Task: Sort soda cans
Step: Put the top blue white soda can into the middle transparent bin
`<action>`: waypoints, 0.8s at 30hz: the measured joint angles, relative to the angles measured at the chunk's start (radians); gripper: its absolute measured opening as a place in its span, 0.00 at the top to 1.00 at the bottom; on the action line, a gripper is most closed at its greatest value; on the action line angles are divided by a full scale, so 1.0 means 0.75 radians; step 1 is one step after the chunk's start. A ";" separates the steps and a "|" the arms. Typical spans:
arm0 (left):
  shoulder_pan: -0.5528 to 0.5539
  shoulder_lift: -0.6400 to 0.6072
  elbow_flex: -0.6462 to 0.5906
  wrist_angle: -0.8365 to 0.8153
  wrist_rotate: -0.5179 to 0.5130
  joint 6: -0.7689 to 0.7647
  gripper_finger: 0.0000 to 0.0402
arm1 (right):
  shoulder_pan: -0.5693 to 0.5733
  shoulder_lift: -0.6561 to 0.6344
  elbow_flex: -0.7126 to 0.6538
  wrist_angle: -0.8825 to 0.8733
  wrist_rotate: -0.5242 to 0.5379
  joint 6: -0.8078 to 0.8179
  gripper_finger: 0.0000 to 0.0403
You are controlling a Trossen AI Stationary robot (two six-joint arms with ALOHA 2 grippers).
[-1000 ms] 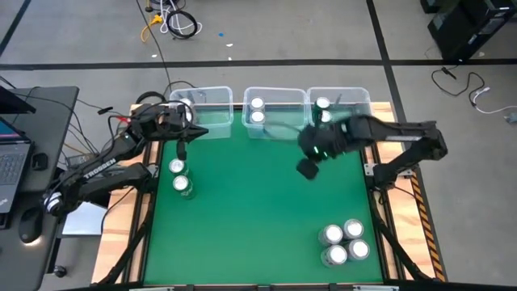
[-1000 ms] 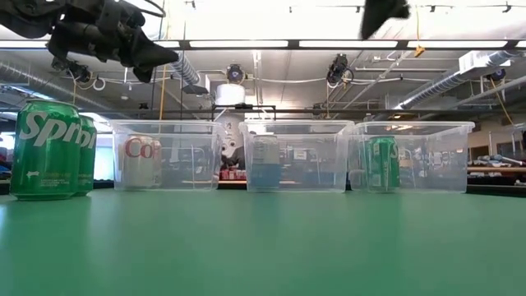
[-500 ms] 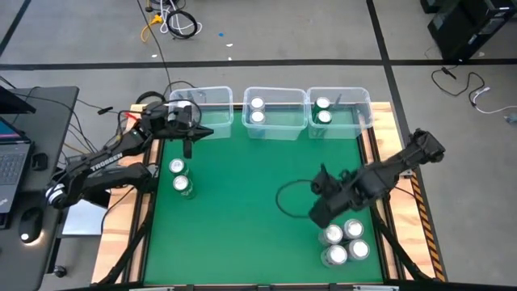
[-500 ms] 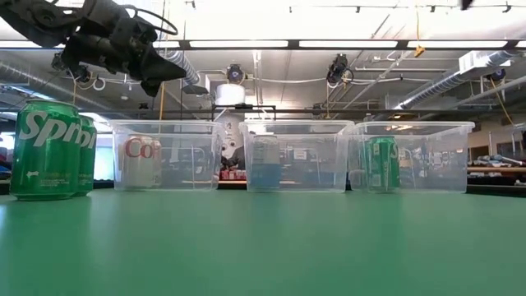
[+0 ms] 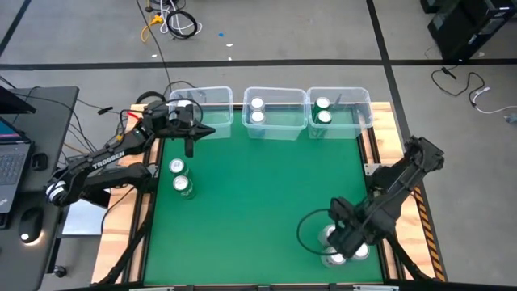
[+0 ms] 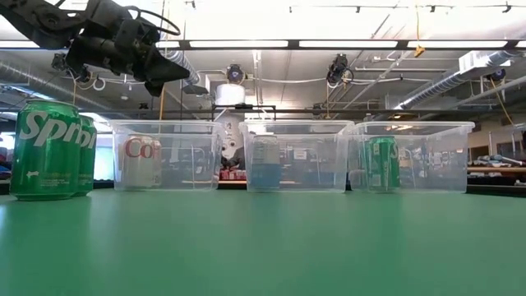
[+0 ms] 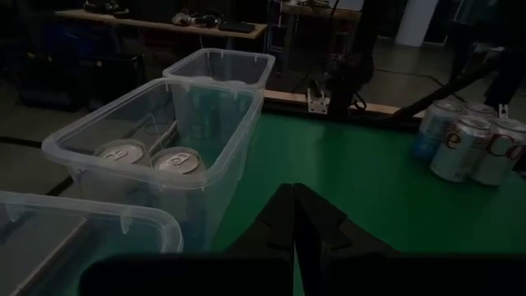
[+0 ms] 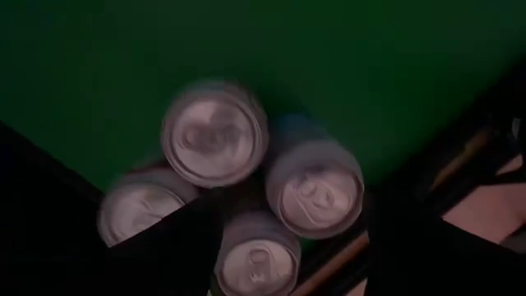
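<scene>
Presently catalogued, largest first.

Worktop [image 5: 258, 202]: green, rectangular, carrying everything below.

Bins [image 5: 275, 113]: three clear tubs in a row along the far edge. The left one shows a silver can through its wall in the low view; the middle holds two cans; the right holds two, with at least one green one showing in the low view.

Right arm: reaches down over the near right corner. Right gripper [image 5: 339, 240] hangs directly above the corner cluster, pointing downward, jaws spread and empty, touching nothing that can be made out.

Left arm: parked high near the left bin. Left gripper [image 7: 294, 215] is clenched on nothing, clear of the worktop, well apart from every loose can.

Corner cans [image 8: 238, 189]: four silver-topped cans, upright, packed so their sides touch. They lie straight below the right gripper, long axes vertical, in line with its approach. The right arm is far nearer to them than the left.

Green cans [image 5: 179, 176]: two, upright, just beside each other at the left edge, closer to the left arm.

Judgement: the coming move turns on a straight descent onto one can of the tight cluster. An outer can looks the easier pick, since neighbours crowd the finger paths and could be knocked over.
</scene>
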 joint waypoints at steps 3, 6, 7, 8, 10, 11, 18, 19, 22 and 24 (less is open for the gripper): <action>-0.001 0.000 0.000 0.000 0.001 0.013 0.99 | 0.026 0.000 -0.055 0.018 -0.061 0.027 0.32; -0.001 0.000 0.000 0.004 0.001 0.014 0.99 | 0.044 0.000 -0.115 0.054 -0.108 0.037 0.32; -0.001 0.000 0.000 0.007 0.001 0.014 0.99 | 0.046 -0.004 -0.139 0.083 -0.127 0.036 0.32; -0.001 0.000 0.000 0.010 0.001 0.014 0.99 | 0.049 -0.009 -0.164 0.115 -0.144 0.036 0.32; -0.001 0.000 0.000 0.011 0.000 0.014 0.99 | 0.049 -0.026 -0.214 0.166 -0.152 0.036 0.32; -0.001 0.000 0.000 0.011 0.000 0.014 0.99 | 0.049 -0.040 -0.241 0.190 -0.152 0.036 0.32; -0.001 0.000 0.000 0.011 0.000 0.014 0.99 | 0.049 -0.101 -0.399 0.231 -0.154 0.037 0.33; -0.001 0.000 0.000 0.011 0.000 0.013 0.99 | 0.049 -0.104 -0.408 0.235 -0.157 0.035 0.33; -0.001 -0.001 0.000 0.010 0.000 0.009 0.99 | 0.049 -0.115 -0.434 0.238 -0.161 0.034 0.32; -0.001 -0.001 0.000 0.010 0.000 0.001 0.99 | 0.049 -0.115 -0.436 0.237 -0.165 0.032 0.32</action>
